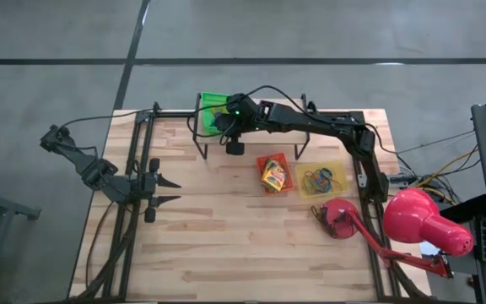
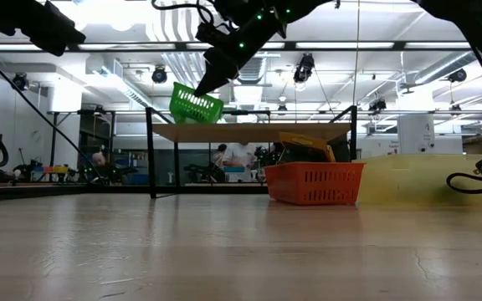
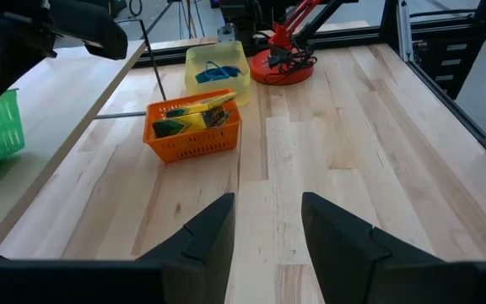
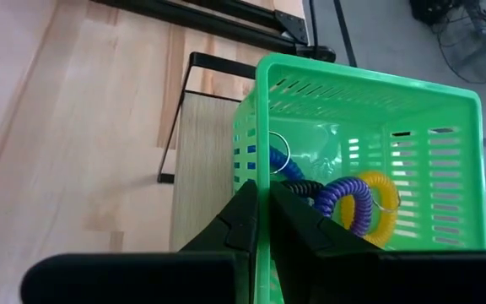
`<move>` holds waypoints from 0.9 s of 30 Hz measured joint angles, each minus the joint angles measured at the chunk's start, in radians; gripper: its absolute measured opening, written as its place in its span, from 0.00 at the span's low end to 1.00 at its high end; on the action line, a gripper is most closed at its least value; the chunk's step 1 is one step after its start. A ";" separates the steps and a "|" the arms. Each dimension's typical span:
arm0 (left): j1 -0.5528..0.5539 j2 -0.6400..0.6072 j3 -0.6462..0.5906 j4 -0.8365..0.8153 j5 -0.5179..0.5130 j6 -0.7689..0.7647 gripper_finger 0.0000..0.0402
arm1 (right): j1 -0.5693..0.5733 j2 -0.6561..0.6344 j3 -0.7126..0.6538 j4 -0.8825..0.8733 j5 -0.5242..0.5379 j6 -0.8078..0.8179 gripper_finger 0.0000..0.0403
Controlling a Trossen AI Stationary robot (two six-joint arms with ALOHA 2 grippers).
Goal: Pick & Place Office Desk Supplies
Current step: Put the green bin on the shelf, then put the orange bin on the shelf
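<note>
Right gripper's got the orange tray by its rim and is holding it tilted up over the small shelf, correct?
Not quite: the right gripper is shut on the rim of the green tray, not the orange one. The low view shows it tilted above the small shelf; the orange tray sits on the table.

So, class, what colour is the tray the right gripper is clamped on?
Green. The right gripper pinches the green tray by its wall, clearest in the right wrist view.

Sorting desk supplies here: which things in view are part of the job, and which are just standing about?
Part of the job:
- boxes in the orange tray
- bands in the yellow tray
- coiled bands in the green tray, whose wall the right tool grips, lifted and tilted above the small rack

Standing about:
- red lamp
- left tool, open, waiting over bare table
</note>
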 joint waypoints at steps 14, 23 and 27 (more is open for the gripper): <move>0.000 0.000 0.000 0.000 0.000 0.000 0.35 | 0.000 0.000 0.000 0.034 0.000 0.127 0.06; 0.000 0.000 0.000 0.001 0.000 0.000 0.35 | 0.007 -0.001 0.000 0.031 -0.005 0.075 0.17; 0.000 0.000 0.000 0.001 0.000 0.000 0.35 | 0.012 -0.001 0.000 0.034 -0.006 0.075 0.20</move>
